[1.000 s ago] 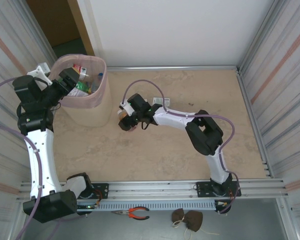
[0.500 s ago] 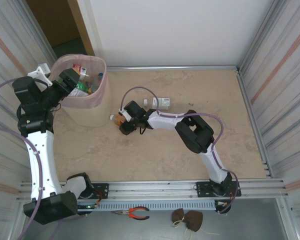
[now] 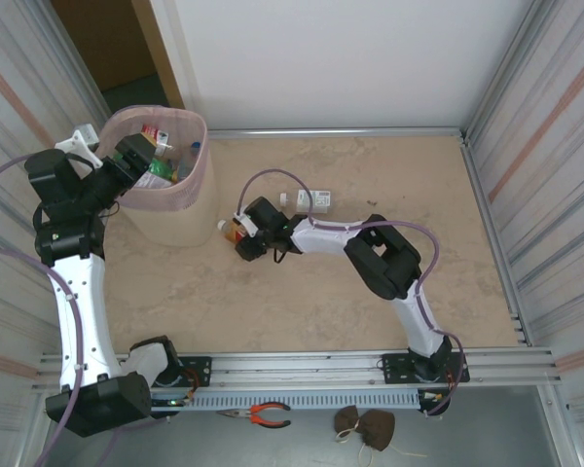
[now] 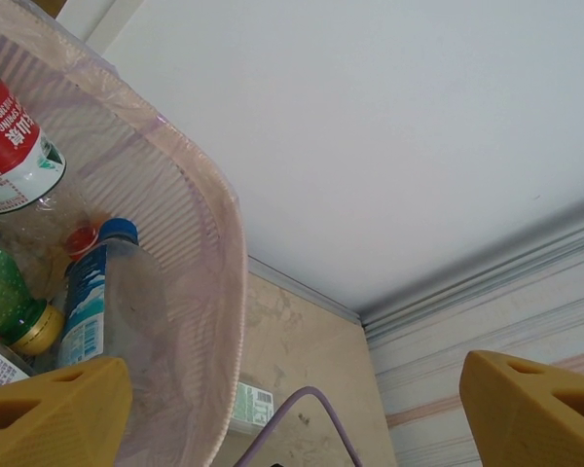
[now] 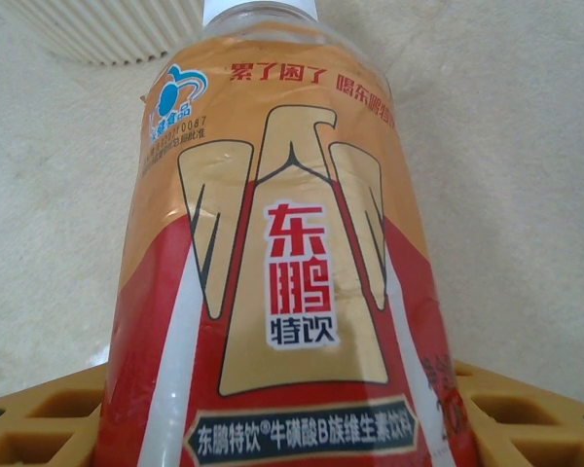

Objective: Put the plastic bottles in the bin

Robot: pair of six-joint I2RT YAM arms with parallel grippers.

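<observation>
On the beige marbled table (image 3: 389,185), you have the orange-and-red-labelled bottle (image 5: 273,272) lying between the fingers (image 5: 39,418) of your right gripper (image 3: 239,235), a pad close against each side, though you cannot tell whether they pinch it. 1 white-labelled bottle (image 3: 313,198) lies near, on the table alongside that gripper's wrist. Your left gripper (image 3: 128,161) hangs wide apart and empty at the rim of the pink bin (image 3: 180,195), with bottles (image 4: 97,311) piled inside, just beyond its fingertips.
</observation>
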